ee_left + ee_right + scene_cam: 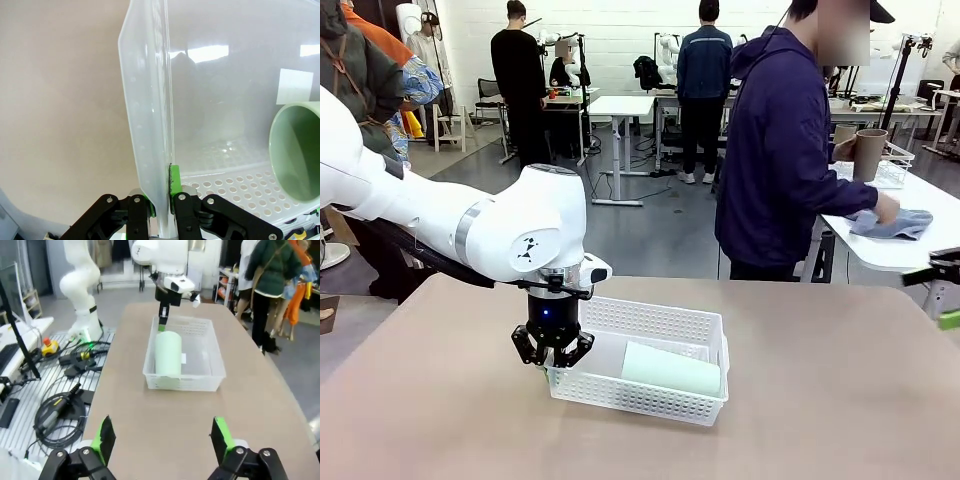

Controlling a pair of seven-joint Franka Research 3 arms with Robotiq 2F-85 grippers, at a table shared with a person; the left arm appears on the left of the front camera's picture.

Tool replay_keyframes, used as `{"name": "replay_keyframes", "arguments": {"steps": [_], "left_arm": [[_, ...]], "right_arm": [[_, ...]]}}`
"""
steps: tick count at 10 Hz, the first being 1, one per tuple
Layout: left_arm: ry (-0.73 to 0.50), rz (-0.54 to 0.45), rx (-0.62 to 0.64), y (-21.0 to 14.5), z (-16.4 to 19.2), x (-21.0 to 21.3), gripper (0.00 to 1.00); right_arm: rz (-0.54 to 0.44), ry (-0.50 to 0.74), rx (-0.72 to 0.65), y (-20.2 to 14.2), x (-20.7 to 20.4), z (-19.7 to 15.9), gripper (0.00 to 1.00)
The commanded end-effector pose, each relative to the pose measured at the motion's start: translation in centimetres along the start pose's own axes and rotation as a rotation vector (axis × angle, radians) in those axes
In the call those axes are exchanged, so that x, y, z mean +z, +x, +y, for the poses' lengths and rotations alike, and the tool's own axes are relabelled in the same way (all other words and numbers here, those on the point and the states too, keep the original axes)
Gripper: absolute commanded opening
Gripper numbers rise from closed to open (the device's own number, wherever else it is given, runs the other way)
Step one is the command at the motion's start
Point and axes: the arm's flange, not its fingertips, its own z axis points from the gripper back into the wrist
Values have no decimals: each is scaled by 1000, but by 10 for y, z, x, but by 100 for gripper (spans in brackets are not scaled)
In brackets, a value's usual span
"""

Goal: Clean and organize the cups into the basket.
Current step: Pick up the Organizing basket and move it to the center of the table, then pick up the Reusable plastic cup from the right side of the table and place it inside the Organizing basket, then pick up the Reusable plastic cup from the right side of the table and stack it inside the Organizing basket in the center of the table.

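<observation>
The left gripper [552, 362] has its fingers [174, 180] clamped on the left end wall of the white lattice basket [650, 308], which sits mid-worktop [820, 400] with the mint green cup [670, 370] lying on its side inside. The right gripper [162, 432] hangs over the worktop, fingers spread wide and empty. A white sticker [295, 86] on the basket floor is too washed out to read.
</observation>
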Motion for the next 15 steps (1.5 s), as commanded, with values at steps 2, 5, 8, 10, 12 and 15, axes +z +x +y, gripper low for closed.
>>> {"name": "replay_keyframes", "arguments": {"steps": [2, 5, 8, 10, 12, 15], "left_arm": [[-1, -4, 2, 0, 0, 2, 0], [-1, -4, 2, 0, 0, 2, 0], [-1, -4, 2, 0, 0, 2, 0], [-1, -4, 2, 0, 0, 2, 0], [-1, -4, 2, 0, 0, 2, 0], [-1, -4, 2, 0, 0, 2, 0]], "right_arm": [[-145, -55, -57, -47, 54, -17, 100], [-118, -76, -65, -58, 64, -14, 100], [-120, -65, -85, -65, 69, -5, 100], [-120, -65, -85, -65, 69, -5, 100], [-120, -65, -85, -65, 69, -5, 100], [-120, -65, -85, -65, 69, -5, 100]]}}
